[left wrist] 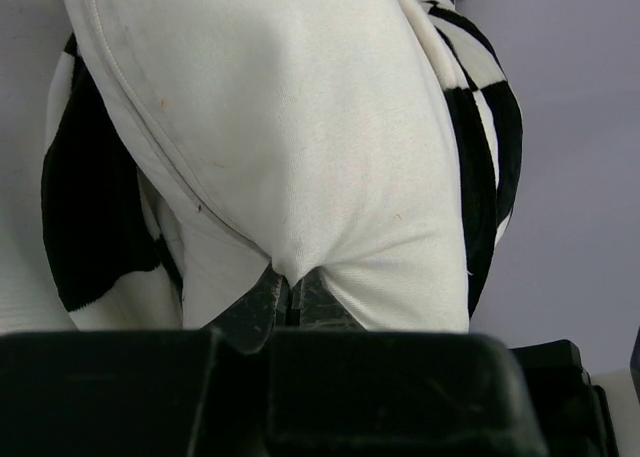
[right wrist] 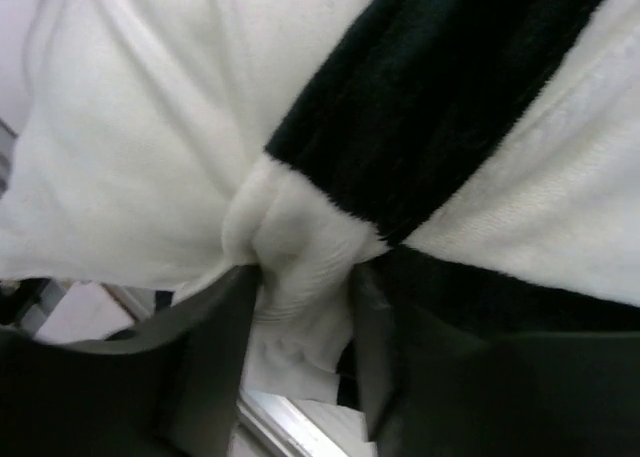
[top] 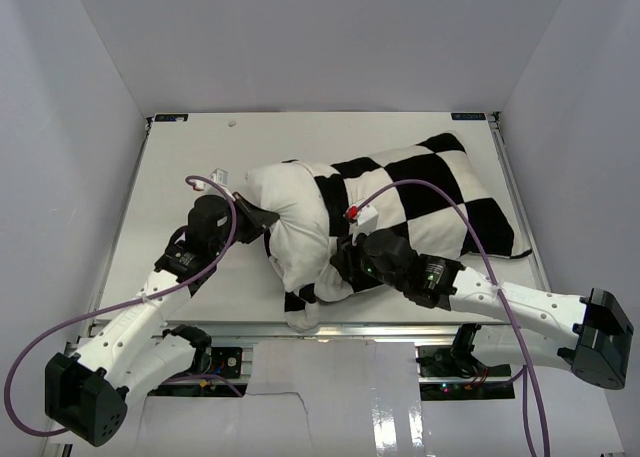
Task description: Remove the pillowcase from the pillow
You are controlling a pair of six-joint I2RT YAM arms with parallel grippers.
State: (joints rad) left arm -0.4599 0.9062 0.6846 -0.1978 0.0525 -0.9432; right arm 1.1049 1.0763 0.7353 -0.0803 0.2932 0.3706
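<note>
1. Arms [top: 130,327] nearest, top view: pillow [top: 290,212] is seen half bared on the surface [top: 180,157], pillowcase [top: 430,192] covering its right part.
2. Left wrist: left gripper [left wrist: 292,299] jaws are clamped on pillow fabric.
3. Right wrist: right gripper [right wrist: 300,287] jaws are clamped on pillowcase; removal is judged half done.

The top camera looked down from high up over the near edge at the whole table [top: 180,157]. The left wrist camera sat very close to the pillow [left wrist: 300,127], the right one to the pillowcase [right wrist: 450,97]. The top view showed both too.
</note>
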